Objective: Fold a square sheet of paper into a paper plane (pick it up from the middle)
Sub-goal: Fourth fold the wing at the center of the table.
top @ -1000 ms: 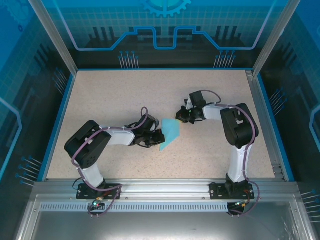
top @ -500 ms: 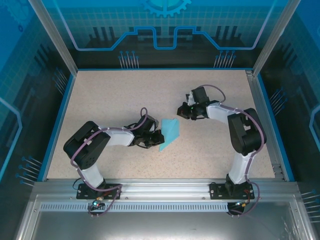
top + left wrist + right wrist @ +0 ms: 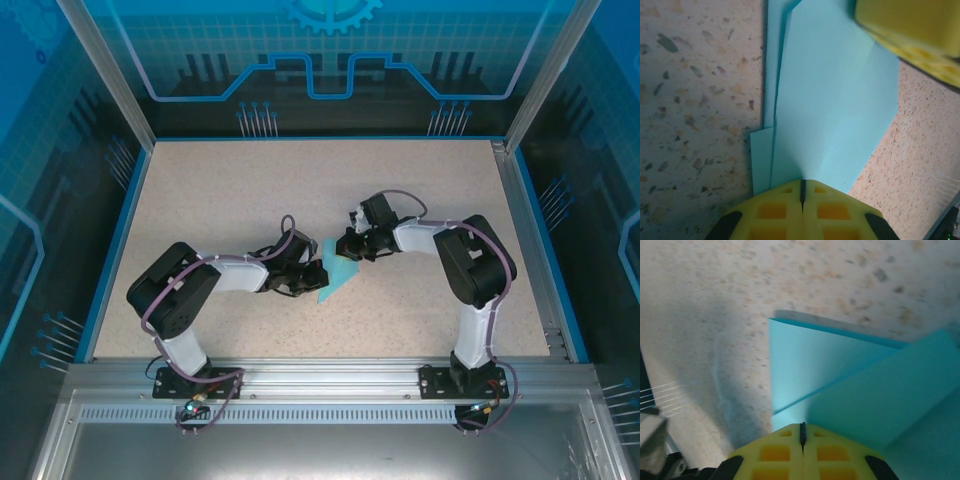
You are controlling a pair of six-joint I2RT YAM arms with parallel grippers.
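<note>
- Sheet of paper (image 3: 338, 272): light blue, folded into overlapping layers, lying flat on the speckled table (image 3: 250, 190) near its middle, between the two grippers.
- Left gripper (image 3: 320, 276): jaws clenched together, tip set on the paper's left edge. Left wrist view: the yellow fingers (image 3: 785, 212) meet at a thin seam, and the paper (image 3: 830, 100) runs out from under them with a long crease and a narrower layer showing on the left.
- Right gripper (image 3: 346, 248): jaws clenched together, tip at the paper's far end. Right wrist view: closed yellow fingers (image 3: 772, 452) sit over the paper (image 3: 850, 385), where one folded flap overlaps another.
- Cannot tell whether either gripper pinches the paper or only presses on it.
- The grippers are near each other, apart.
</note>
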